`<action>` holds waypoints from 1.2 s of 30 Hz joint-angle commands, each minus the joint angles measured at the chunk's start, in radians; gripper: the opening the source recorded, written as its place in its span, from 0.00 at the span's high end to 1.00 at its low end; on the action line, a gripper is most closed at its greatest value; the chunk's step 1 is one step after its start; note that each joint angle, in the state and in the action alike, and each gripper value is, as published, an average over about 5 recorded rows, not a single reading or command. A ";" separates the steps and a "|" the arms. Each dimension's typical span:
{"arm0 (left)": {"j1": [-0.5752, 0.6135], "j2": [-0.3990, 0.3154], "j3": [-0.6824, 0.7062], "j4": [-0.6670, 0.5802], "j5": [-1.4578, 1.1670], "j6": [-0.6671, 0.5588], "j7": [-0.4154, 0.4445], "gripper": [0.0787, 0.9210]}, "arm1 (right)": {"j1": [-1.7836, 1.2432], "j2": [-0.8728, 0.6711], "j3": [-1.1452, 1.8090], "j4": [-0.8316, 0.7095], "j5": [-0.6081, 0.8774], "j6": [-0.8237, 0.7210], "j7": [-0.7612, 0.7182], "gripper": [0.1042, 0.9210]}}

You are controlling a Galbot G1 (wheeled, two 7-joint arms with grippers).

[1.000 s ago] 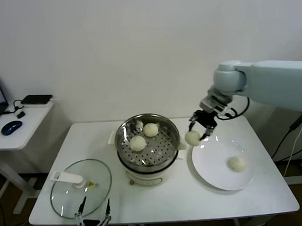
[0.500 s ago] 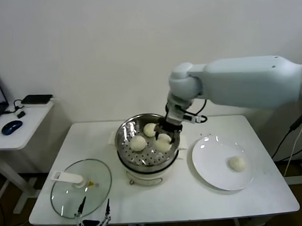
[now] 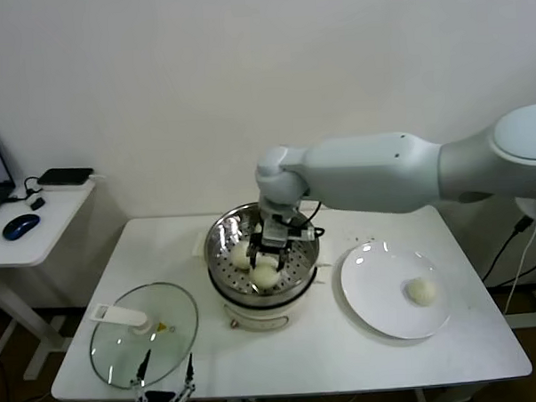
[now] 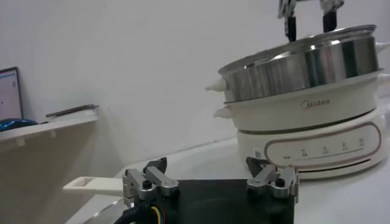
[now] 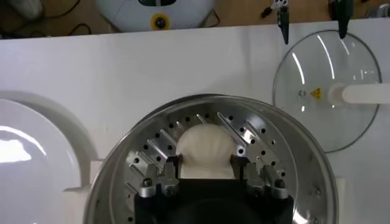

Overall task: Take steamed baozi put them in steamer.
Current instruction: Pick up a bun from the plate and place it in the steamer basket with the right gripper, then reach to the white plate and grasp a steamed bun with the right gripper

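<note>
My right gripper (image 3: 269, 254) reaches down into the steamer (image 3: 218, 235), shut on a baozi (image 3: 265, 274) low over the front of the perforated floor. In the right wrist view that baozi (image 5: 206, 151) sits between the fingers above the basket floor (image 5: 277, 159). A second baozi (image 3: 241, 253) lies in the steamer to its left; the arm hides the back of the basket. One baozi (image 3: 420, 290) lies on the white plate (image 3: 374, 296). My left gripper (image 3: 165, 380) is parked, open and empty, at the table's front edge by the lid; its wrist view shows the steamer (image 4: 304, 61) side-on.
The glass lid (image 3: 144, 324) with a white handle lies flat at the front left of the table, also in the right wrist view (image 5: 326, 91). A side desk (image 3: 37, 215) with a mouse stands far left. The plate (image 5: 24, 140) sits right of the steamer.
My right arm carried the baozi from above the plate's edge leftward over the steamer and lowered it toward the front of the basket. The left arm has not moved.
</note>
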 commanded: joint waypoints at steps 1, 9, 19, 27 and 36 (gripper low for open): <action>-0.001 -0.049 0.000 0.003 -0.001 -0.001 0.000 0.12 | -0.084 0.061 0.015 -0.103 -0.045 0.036 0.017 0.43; 0.000 -0.049 -0.002 0.000 0.002 -0.001 0.000 0.12 | -0.012 0.047 0.003 -0.116 0.049 0.064 0.001 0.27; 0.010 -0.049 -0.006 -0.010 0.004 0.000 0.000 0.12 | 0.238 -0.123 -0.240 -0.134 0.364 -0.021 -0.117 0.12; 0.005 -0.049 0.008 -0.008 0.006 -0.002 0.001 0.12 | 0.236 -0.351 -0.378 -0.166 0.409 -0.236 -0.141 0.12; -0.001 -0.049 0.005 0.004 0.007 -0.003 0.001 0.12 | 0.065 -0.559 -0.314 -0.205 0.292 -0.376 -0.102 0.12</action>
